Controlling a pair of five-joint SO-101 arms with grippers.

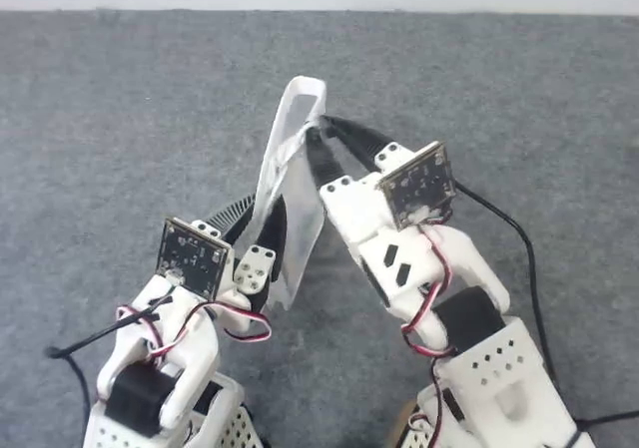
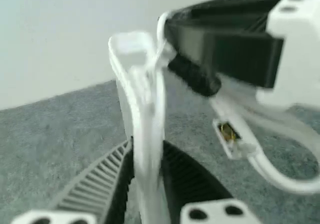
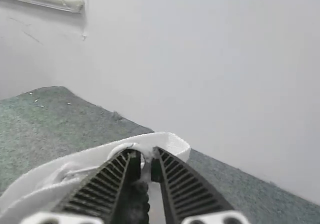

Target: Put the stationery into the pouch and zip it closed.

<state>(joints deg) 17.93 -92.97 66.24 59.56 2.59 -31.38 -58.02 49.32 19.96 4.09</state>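
Note:
A white pouch (image 1: 290, 169) hangs upright above the grey felt, held between both arms. My left gripper (image 1: 262, 230) is slightly open around the pouch's lower part, and the left wrist view shows the pouch (image 2: 145, 134) standing between its black fingers (image 2: 100, 179). My right gripper (image 1: 321, 127) is at the pouch's upper end, shut on the zipper edge near the top corner. In the right wrist view its two ribbed fingers pinch the top of the pouch (image 3: 75, 169) at the gripper (image 3: 142, 156). That same right gripper (image 2: 170, 59) appears in the left wrist view, touching the pouch's upper edge.
Grey felt (image 1: 120, 119) covers the table all around the arms. A white wall (image 3: 200, 59) rises behind the far edge. A black cable (image 1: 519, 248) runs along the right arm.

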